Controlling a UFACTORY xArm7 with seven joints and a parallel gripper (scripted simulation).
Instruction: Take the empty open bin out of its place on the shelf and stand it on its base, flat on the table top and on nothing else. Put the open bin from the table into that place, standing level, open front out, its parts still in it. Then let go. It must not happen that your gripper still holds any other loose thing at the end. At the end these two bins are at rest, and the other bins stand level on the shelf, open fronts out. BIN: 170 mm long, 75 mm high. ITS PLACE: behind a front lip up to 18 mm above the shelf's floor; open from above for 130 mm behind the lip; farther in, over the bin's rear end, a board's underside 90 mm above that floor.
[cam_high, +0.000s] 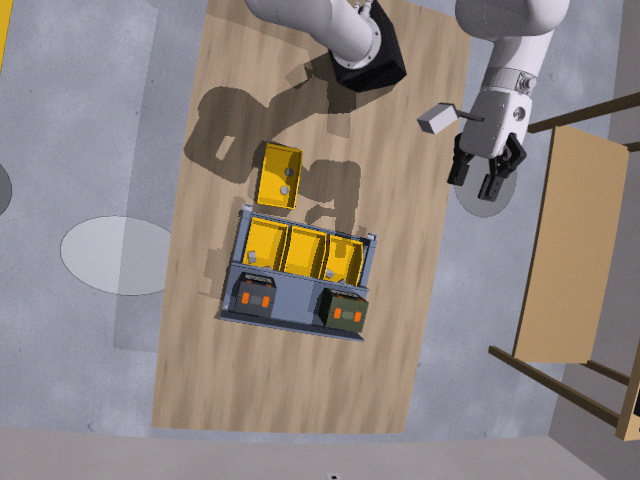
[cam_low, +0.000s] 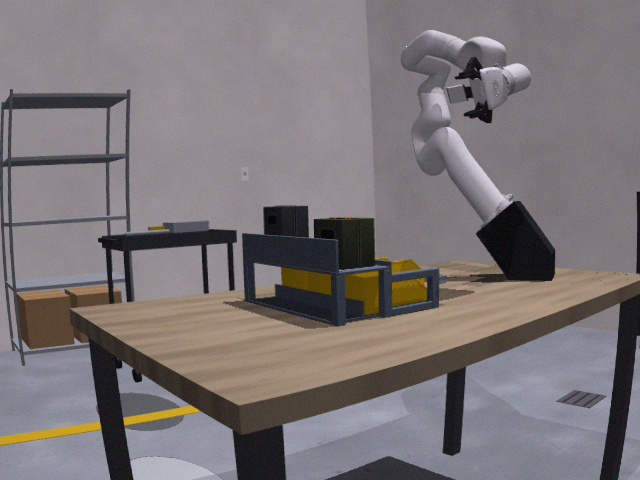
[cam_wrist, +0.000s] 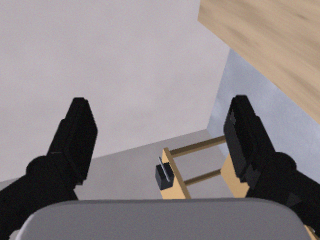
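Top view: my jaws (cam_high: 474, 187) (cam_low: 469, 93) are spread wide with nothing between them, out past the long edge of the wooden surface (cam_high: 289, 382) (cam_low: 330, 351) (cam_wrist: 280, 35). On that surface a grey-blue shelf (cam_high: 294, 328) (cam_low: 289, 253) carries three yellow bins side by side. The middle one, the empty bin (cam_high: 305, 250), sits in its place; its neighbours, one outer bin (cam_high: 266, 240) and the other outer bin (cam_high: 345, 255), show small grey parts inside. The bin with parts (cam_high: 277, 180) stands on the surface near the shelf's front, apart from it, two round grey pieces in it. On the shelf's board, a dark grey case (cam_high: 255, 295) (cam_low: 285, 221) and a green case (cam_high: 343, 311) (cam_low: 344, 241) stand apart. Exterior view: my arm (cam_high: 351, 36) (cam_low: 465, 165) rises from its black mount, jaws high above the surface, fingers well apart. Yellow bin walls show through the shelf frame; which is which I cannot tell. Wrist view: my two fingers stand far apart, wall and a wooden frame (cam_wrist: 175, 175) beyond; neither task bin shows here.
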